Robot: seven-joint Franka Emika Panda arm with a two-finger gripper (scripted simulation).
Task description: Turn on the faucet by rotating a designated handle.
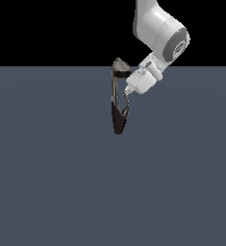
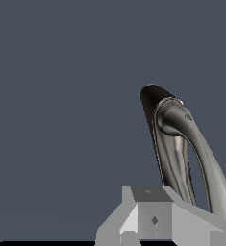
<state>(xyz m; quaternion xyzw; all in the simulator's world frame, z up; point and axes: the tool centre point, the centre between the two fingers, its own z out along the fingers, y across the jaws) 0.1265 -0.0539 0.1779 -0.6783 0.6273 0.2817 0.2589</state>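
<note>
In the exterior view, the faucet (image 1: pixel 118 98) is seen standing near the middle of the dark grey-blue bench (image 1: pixel 52 182), just below the line where the bench meets the black background. Its blackish tapered base is pointed toward 6 o'clock, a thin neck rises from it, and a grey wedge-shaped head is carried at 12 o'clock. A thin curved prong, the handle (image 1: pixel 125 102), is seen bowing out from the neck on the exterior view's right, at about 3 o'clock of the faucet's middle. The white-and-grey arm (image 1: pixel 160 31) is brought in from 1 o'clock, and the hand (image 1: pixel 128 91) is placed just beside the handle's upper end; whether contact is made cannot be told at this size. The fingers are too small here for their spread to be judged.

In the wrist view, what the exterior view leaves small is shown large: the faucet (image 2: pixel 169 144) is seen as a dark oval base with a polished grey metal stem, and a smooth curved bar (image 2: pixel 206 158) is seen sweeping away from a round collar toward the camera. Pale grey blocks of the hand (image 2: pixel 153 221) are seen in front of it. The fingertips are not seen, so it cannot be told whether the hand is wide or narrow, nor whether anything is held.
</note>
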